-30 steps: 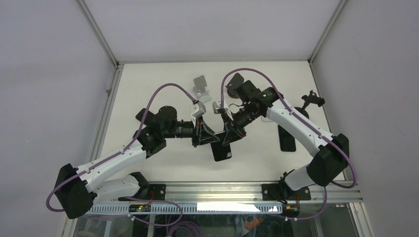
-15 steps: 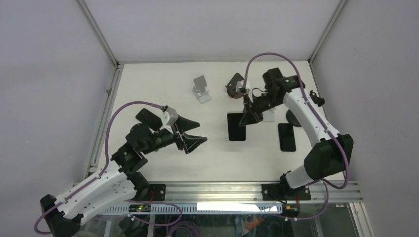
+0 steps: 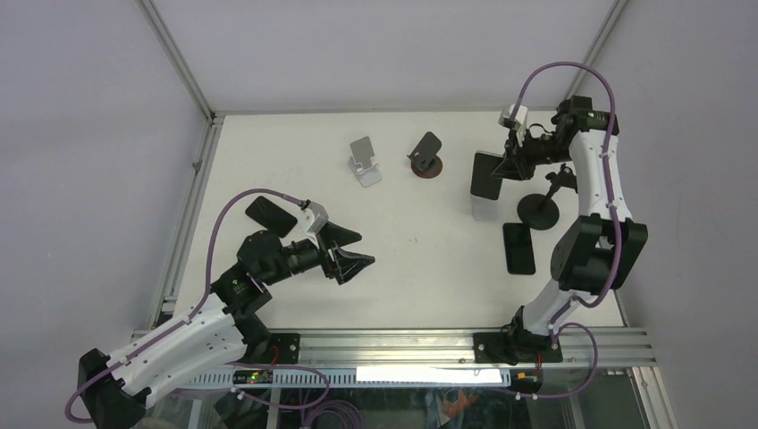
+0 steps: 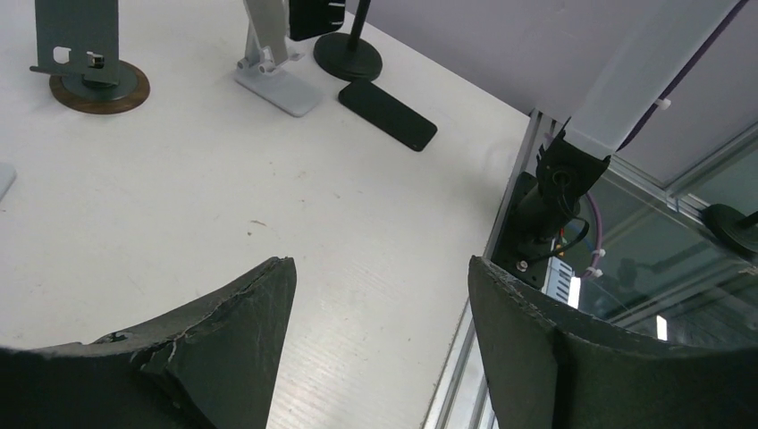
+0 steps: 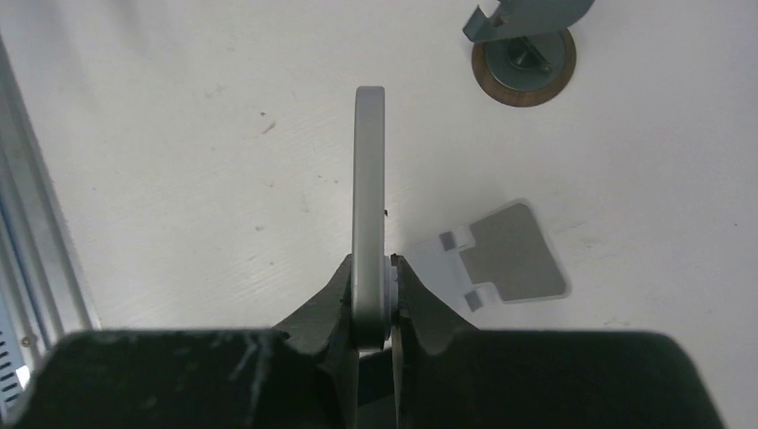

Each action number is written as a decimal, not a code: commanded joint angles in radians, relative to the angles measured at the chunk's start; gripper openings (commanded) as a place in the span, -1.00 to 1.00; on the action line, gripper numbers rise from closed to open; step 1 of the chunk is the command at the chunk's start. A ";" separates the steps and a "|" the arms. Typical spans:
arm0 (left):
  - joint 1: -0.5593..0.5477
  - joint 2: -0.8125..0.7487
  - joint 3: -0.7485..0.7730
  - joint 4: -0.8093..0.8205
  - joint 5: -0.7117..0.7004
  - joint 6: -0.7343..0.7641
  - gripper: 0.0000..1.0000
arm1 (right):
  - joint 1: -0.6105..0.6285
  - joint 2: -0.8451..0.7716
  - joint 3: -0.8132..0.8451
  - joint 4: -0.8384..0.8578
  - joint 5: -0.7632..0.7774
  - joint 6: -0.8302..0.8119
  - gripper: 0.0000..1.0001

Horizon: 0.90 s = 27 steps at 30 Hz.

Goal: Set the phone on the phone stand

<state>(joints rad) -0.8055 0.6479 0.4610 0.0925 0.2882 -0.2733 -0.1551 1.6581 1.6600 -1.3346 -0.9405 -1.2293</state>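
Since a second ago the left gripper (image 3: 353, 256) has let go of the phone (image 3: 487, 175) and drawn back to the near left, jaws wide apart and empty. The right gripper (image 3: 506, 168) has carried the phone from the middle to the far right. It is pinched edge-on, above and just beside a flat silver stand (image 3: 483, 211). The phone is a thin, smooth slab with rounded grey edges.
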 commanded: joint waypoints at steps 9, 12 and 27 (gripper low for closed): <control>-0.004 0.007 -0.013 0.088 0.019 -0.026 0.43 | -0.053 0.241 0.232 -0.123 -0.016 -0.335 -0.93; -0.004 0.001 -0.020 0.094 0.017 -0.030 0.43 | -0.055 0.251 0.239 -0.115 -0.033 -0.371 -0.84; -0.004 0.011 -0.019 0.108 0.019 -0.041 0.41 | -0.055 0.364 0.334 -0.162 -0.050 -0.432 -0.76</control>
<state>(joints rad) -0.8055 0.6609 0.4423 0.1505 0.2943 -0.3042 -0.2043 2.0171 1.9324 -1.4673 -0.9337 -1.6150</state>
